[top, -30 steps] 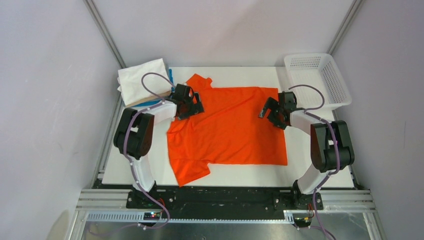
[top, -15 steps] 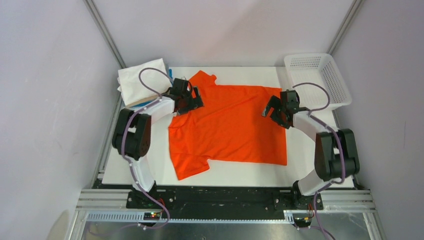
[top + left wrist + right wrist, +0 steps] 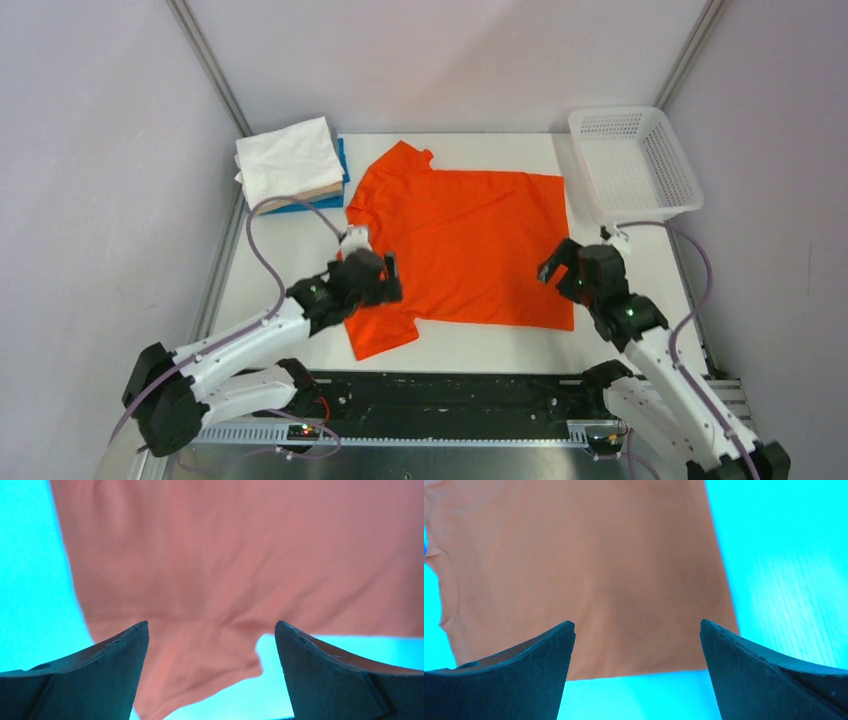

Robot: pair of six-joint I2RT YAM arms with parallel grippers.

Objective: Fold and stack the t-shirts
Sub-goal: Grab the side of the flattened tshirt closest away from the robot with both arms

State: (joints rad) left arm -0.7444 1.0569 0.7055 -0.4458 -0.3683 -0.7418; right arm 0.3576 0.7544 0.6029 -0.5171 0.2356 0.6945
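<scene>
shirt (image 3: 460, 240) is laid flat on the table (image 3: 480, 348), collar left, hem right. left gripper (image 3: 383, 280) is poised over the near sleeve, right gripper (image 3: 560, 268) over the near hem corner; both wide open, empty.

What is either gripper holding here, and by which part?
Nothing is held. The left gripper and the right gripper both hang open above the orange t-shirt, with no cloth pinched between their fingers.

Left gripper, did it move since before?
Yes. The left gripper pulled back toward the robot, away from the folded pile, and is now over the orange t-shirt's near sleeve.
</scene>
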